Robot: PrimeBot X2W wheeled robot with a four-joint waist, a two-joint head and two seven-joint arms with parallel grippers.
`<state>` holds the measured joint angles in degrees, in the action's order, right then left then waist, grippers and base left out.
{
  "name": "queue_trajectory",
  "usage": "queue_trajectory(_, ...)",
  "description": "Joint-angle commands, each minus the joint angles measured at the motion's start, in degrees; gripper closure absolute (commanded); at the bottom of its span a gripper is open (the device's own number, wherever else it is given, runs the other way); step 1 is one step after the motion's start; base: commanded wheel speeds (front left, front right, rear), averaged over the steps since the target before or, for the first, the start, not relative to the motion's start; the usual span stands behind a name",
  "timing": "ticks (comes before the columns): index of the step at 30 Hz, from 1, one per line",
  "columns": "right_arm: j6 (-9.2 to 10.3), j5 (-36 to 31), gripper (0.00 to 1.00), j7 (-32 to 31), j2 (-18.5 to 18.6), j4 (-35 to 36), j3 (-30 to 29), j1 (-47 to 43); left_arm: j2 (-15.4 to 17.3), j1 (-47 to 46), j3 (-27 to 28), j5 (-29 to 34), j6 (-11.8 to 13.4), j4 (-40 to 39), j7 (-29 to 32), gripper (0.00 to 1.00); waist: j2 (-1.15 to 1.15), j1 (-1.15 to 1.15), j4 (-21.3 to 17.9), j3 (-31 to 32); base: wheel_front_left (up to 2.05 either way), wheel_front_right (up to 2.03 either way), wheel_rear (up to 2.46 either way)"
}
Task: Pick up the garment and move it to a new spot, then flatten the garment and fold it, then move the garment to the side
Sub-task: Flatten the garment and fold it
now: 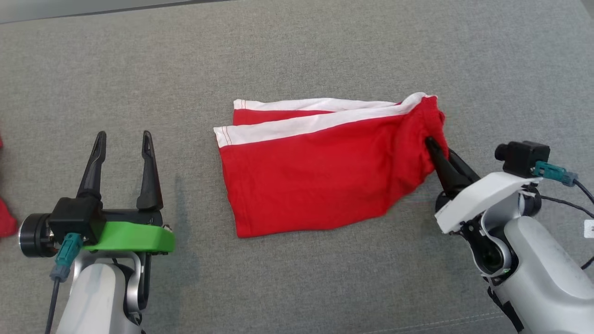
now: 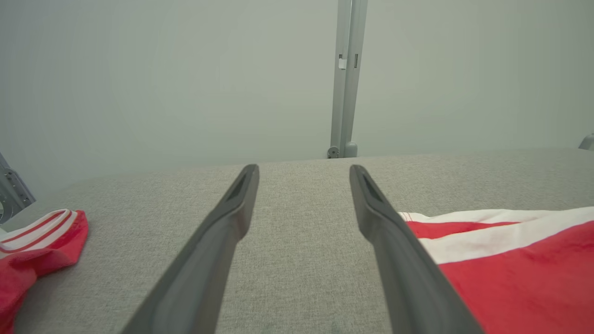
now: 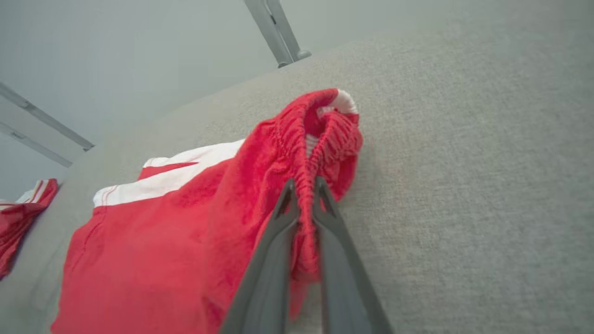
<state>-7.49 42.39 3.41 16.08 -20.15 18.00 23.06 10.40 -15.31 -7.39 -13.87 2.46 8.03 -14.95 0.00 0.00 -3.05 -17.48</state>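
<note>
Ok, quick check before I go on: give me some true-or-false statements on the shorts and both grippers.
1. The right gripper is shut on the elastic waistband of the red shorts. True.
2. The left gripper is clamped on the shorts too. False: its jaws stand open, beside the shorts and apart from them, over the grey padded surface.
3. The shorts carry white stripes along one side. True.
4. The shorts hang wholly in the air. False: they lie on the surface, bunched only at the gripped end.
5. A second red garment lies off to the robot's left. True.
</note>
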Motion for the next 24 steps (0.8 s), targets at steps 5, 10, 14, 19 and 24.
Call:
queue_trajectory(5,0.00,-0.1,1.00,-5.0,-0.2,11.7,5.1,2.1,-0.3,-1.3,-0.8,0.8,-0.7,0.7,-0.2,0.00,0.00,0.00,0.3,0.2,0.00,0.00,0.00)
queue_trajectory(10,0.00,-1.0,1.00,-9.1,-3.2,14.4,12.0,5.0,-1.0,-2.2,-1.8,1.0,-1.3,1.2,-0.2,0.00,0.00,0.00,2.2,0.0,0.00,0.00,0.00)
queue_trajectory(14,0.00,-1.0,1.00,-10.6,-6.2,11.0,18.3,7.6,-1.7,-2.5,-2.2,1.0,-1.8,1.8,-0.2,0.00,0.00,0.00,4.2,-0.3,0.00,0.00,0.00)
queue_trajectory(19,0.00,-1.7,1.00,-9.8,-8.5,4.1,22.5,9.7,-2.7,-3.0,-2.5,1.0,-2.1,2.3,-0.2,0.00,0.00,0.00,6.7,-0.7,0.00,0.00,0.00)
queue_trajectory(24,-0.01,-1.0,1.00,-7.2,-10.3,-2.6,26.2,12.2,-3.6,-3.1,-2.1,1.0,-2.1,2.7,-0.2,0.00,0.00,0.00,8.3,-1.4,0.00,0.00,0.00)
